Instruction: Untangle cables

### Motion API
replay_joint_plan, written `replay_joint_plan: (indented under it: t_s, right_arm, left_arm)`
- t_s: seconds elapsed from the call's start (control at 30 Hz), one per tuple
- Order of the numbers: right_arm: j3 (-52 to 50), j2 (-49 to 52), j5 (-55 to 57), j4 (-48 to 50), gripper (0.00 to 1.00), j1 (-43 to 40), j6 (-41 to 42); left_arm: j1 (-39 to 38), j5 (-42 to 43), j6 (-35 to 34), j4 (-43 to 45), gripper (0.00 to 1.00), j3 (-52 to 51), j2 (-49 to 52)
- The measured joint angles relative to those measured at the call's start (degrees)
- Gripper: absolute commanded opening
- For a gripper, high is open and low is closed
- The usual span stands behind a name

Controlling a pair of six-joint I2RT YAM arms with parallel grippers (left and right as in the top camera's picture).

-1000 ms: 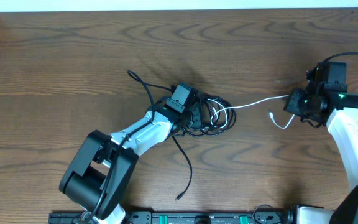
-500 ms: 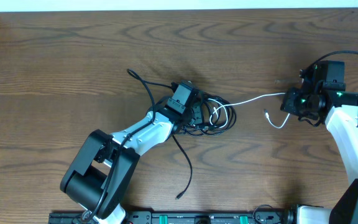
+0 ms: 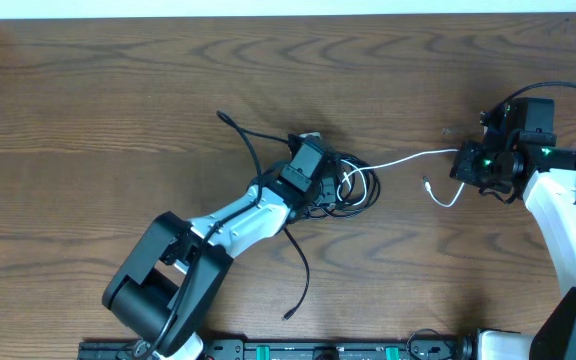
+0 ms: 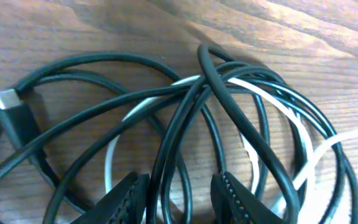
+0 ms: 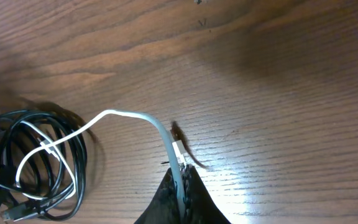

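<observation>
— Black cords (image 3: 340, 188), soft and light, heaped in the middle of the table (image 3: 118, 100); the left gripper (image 4: 180, 198) has its jaws apart around two strands
— And the white cord (image 3: 408, 160)?
— The right gripper (image 5: 180, 186) is clamped on it near the free end; it'll likely snag, so pull gently

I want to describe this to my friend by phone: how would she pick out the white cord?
On the wooden table, find the tangle of black cords near the middle. The white cord leaves that tangle and runs right to the right pincer, which is shut on it. It is the only pale one; all its neighbours are black.
</observation>
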Motion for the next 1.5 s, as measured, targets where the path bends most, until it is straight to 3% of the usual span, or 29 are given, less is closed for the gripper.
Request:
replay_joint_plan:
  t_s: [0.13,0.2,0.5,0.8,1.0,1.27,1.5]
  right_arm:
    - [0.0,0.0,-0.02,-0.09,0.01,0.0,-0.11]
    - [0.0,0.0,-0.02,-0.09,0.01,0.0,-0.13]
    - [0.0,0.0,-0.15,0.11,0.01,0.0,-0.48]
    - [0.0,0.02,-0.2,5.4,0.01,0.0,-0.79]
    - [0.0,0.0,0.55,8.92,0.01,0.0,-0.5]
    - [0.02,0.02,5.81,9.27,0.01,0.0,0.68]
    - [0.02,0.0,11.96,9.14,0.01,-0.11,4.02]
  left_arm:
    - [-0.74,-3.02,0.0,1.16,0.38,0.0,1.68]
    - [-0.87,-3.98,0.04,2.43,0.08,0.02,3.08]
    - [-0.87,-4.48,1.55,0.42,0.07,-0.26,1.75]
    - [-0.87,-2.05,1.97,-9.07,0.08,-0.85,-21.05]
    - [-0.79,-1.86,1.97,-18.62,0.07,-0.85,-29.55]
    - [3.13,-10.56,1.97,-32.87,0.08,-0.85,-31.52]
    - [12.72,-16.7,2.01,-38.6,0.07,-0.85,-31.41]
